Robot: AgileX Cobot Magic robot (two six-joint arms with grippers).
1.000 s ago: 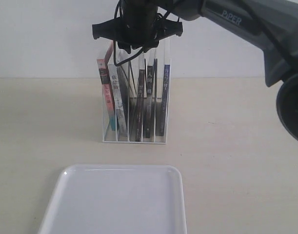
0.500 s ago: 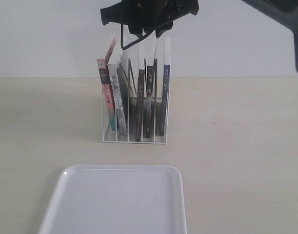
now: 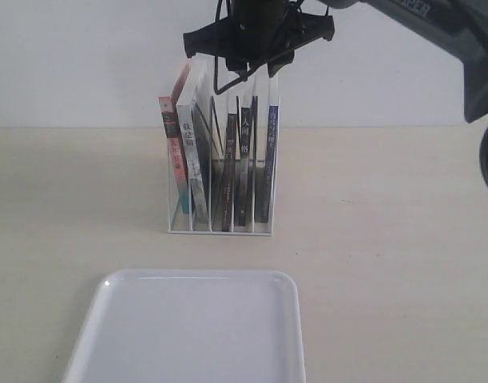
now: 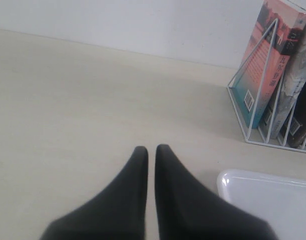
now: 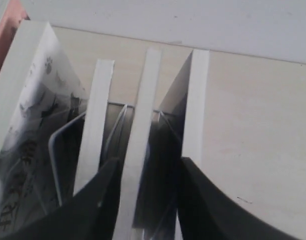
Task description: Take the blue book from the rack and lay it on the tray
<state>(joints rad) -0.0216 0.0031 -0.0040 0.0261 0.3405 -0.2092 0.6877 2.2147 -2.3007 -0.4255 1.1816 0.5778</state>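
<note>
I see the right gripper [image 3: 250,73] hanging open over the small white wire rack [image 3: 220,231], fingers spread above the books' top edges, holding nothing. The thin blue book with the dark blue spine [image 3: 271,159] stands upright in the rack's end slot, just below one of those fingers. The left gripper [image 4: 151,148] is closed and empty, low over the pale table [image 3: 387,239], near a corner of the glossy white rectangular tray [image 3: 196,335].

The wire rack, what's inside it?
The rack holds several thin books upright: a pink-spined one at the left end, the blue book at the right. From the front only spines show; the covers are hidden.
</note>
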